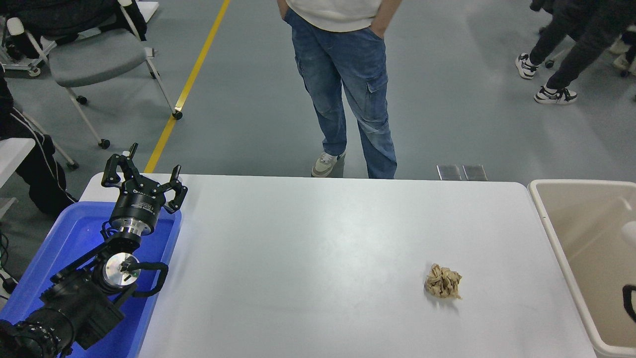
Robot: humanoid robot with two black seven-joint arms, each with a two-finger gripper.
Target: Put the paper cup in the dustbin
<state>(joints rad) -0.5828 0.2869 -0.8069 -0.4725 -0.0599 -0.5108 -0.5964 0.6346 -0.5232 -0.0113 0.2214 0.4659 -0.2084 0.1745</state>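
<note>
The beige dustbin [551, 238] stands against the table's right end, cut off by the picture's right edge. Inside it, at the right edge, a blurred white rounded shape [628, 231] shows, which looks like the paper cup. I cannot tell whether it is held or lying loose. Below it a black curved piece [629, 301] of my right arm pokes in over the bin. The right gripper itself is out of view. My left gripper [146, 176] is open and empty, parked over the blue tray at the lower left.
A crumpled tan paper ball [442, 281] lies on the white table [308, 248], right of centre. The blue tray [74, 233] sits at the table's left end. A person in jeans [348, 94] stands at the far side. A chair and other people are further back.
</note>
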